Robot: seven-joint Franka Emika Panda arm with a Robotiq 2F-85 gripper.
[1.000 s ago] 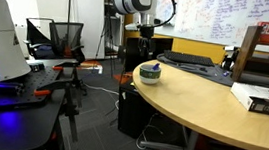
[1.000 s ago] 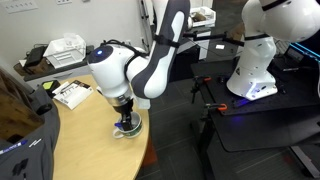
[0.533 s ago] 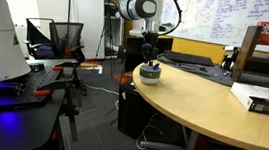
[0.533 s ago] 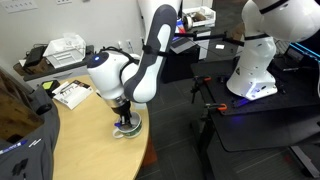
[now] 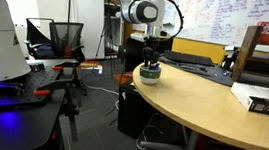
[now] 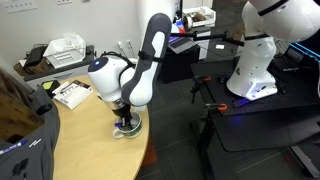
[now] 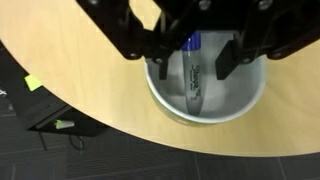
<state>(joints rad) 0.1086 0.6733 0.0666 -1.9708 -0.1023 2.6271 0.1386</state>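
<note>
- Black two-fingered pincer (image 7: 195, 72) hangs low over a round pale bowl (image 7: 238, 100), fingertips dipped inside the rim
- Bowl sits on the round light-wood surface (image 7: 80, 90), close to its edge; both exterior views show it there (image 5: 149, 76) (image 6: 127, 130) with the pincer (image 5: 151, 61) (image 6: 124, 119) upright right above it
- Grey marker pen with a blue cap (image 7: 194, 88) stands leaning in the bowl, cap end pointing toward the wrist camera's top edge
- Pincer state: released, jaws partway drawn in; one finger stands on each side of the marker pen, the near-side one just beside the barrel, a plain gap showing on the other side
- No contact with the barrel that I can make out; marker pen not lifted
- Done, as I judge it: approach and lining-up over the pen, fingers straddling it
- Left, as I judge it: closing on the barrel, then raising the pen clear of the bowl
- Exterior views are too small to confirm finger spacing; wrist view is the only guide
</note>
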